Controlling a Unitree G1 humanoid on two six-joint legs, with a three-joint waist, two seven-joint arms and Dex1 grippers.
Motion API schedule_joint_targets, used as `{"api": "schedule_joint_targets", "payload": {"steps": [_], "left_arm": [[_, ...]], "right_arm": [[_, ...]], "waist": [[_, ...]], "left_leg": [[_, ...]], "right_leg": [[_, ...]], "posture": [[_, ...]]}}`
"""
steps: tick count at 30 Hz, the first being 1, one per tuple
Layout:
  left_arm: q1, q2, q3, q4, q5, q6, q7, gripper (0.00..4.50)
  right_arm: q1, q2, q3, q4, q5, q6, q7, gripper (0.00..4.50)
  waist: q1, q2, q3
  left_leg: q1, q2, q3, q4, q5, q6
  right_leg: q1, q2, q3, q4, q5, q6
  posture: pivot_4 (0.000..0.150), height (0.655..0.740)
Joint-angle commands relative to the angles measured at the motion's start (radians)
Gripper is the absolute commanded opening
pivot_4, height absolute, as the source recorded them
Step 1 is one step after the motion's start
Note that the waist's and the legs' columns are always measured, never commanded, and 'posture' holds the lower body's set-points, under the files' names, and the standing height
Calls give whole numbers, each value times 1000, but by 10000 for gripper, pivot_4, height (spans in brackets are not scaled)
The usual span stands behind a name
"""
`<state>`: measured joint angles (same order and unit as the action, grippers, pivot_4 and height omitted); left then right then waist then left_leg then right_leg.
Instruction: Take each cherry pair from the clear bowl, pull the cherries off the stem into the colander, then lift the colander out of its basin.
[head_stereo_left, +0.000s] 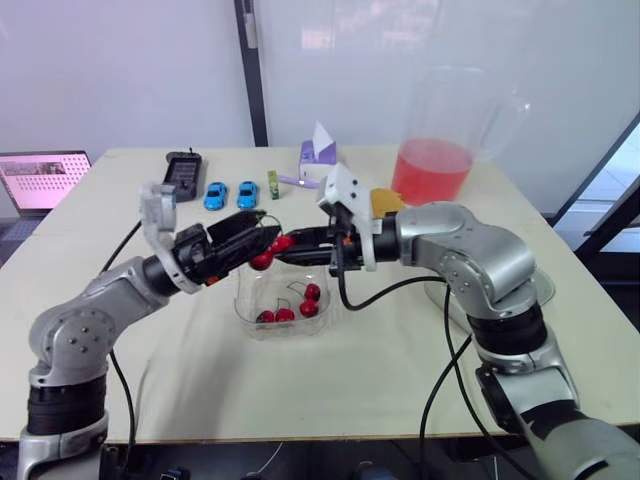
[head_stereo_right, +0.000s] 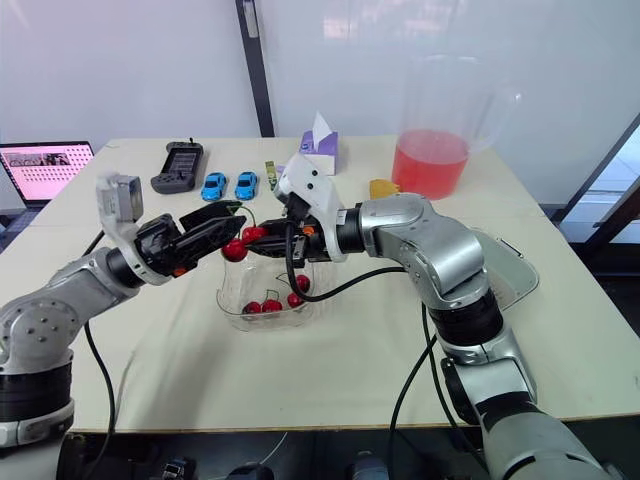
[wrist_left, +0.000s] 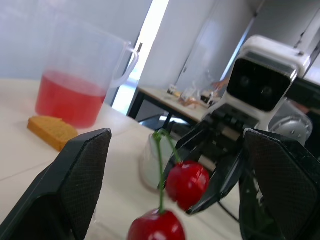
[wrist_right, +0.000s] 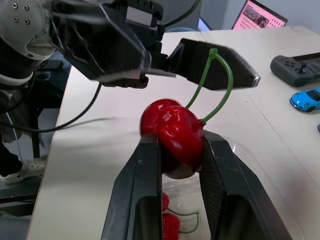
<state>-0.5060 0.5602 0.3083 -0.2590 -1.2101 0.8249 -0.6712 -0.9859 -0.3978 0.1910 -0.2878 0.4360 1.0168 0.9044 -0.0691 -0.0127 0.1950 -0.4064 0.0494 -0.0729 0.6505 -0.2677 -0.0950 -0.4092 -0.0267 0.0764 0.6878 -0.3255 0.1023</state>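
Pinching one cherry (wrist_right: 172, 127) of a pair in my right claw (wrist_right: 180, 142), above the clear bowl (head_stereo_left: 248, 303), left claw (wrist_left: 176, 137) spread wide.

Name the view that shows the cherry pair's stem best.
Right wrist view: both green stem branches arc up from the cherries to their joint. Left wrist view shows it thinner; in the eye views it is barely discernible.
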Motion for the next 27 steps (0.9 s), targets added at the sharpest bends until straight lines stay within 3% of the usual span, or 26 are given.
{"api": "schedule_joint_targets", "payload": {"steps": [1, 12, 15, 22, 27], "left_arm": [[-25, -14, 28, -8, -46, -3, 35, 45000], [-36, -61, 1, 28, -30, -16, 78, 45000], [-43, -69, -2, 43, -12, -26, 83, 36832], [-41, -76, -11, 40, -3, -23, 75, 1004], [-44, -91, -13, 35, -19, -15, 77, 321]], "right_arm": [[-6, -2, -1, -41, 23, -7, -15, 5680], [-32, -5, -2, -22, 62, 0, -43, 5680], [-37, -7, -3, -18, 69, -1, -47, 5680], [-44, -12, -3, -6, 78, -3, -58, 5680], [-43, -15, -1, -1, 77, -3, -63, 5680]], "waist": [[0, 0, 0], [0, 0, 0], [0, 0, 0], [0, 0, 0], [0, 0, 0]], "left_leg": [[0, 0, 0, 0, 0, 0], [0, 0, -1, 0, 0, -1], [0, 0, -1, 0, 1, -1], [0, 0, -1, 0, 1, -1], [0, 0, -1, 0, 1, -1]], "right_leg": [[0, 0, 0, 0, 0, 0], [0, 0, -1, 0, 0, 0], [0, 0, -1, 0, 0, 0], [1, 0, -1, 0, 0, 0], [1, 0, -1, -1, 0, 0]], "posture": [[1500, 7400], [1500, 7400], [1500, 7400], [1500, 7400], [1500, 7400]]}}
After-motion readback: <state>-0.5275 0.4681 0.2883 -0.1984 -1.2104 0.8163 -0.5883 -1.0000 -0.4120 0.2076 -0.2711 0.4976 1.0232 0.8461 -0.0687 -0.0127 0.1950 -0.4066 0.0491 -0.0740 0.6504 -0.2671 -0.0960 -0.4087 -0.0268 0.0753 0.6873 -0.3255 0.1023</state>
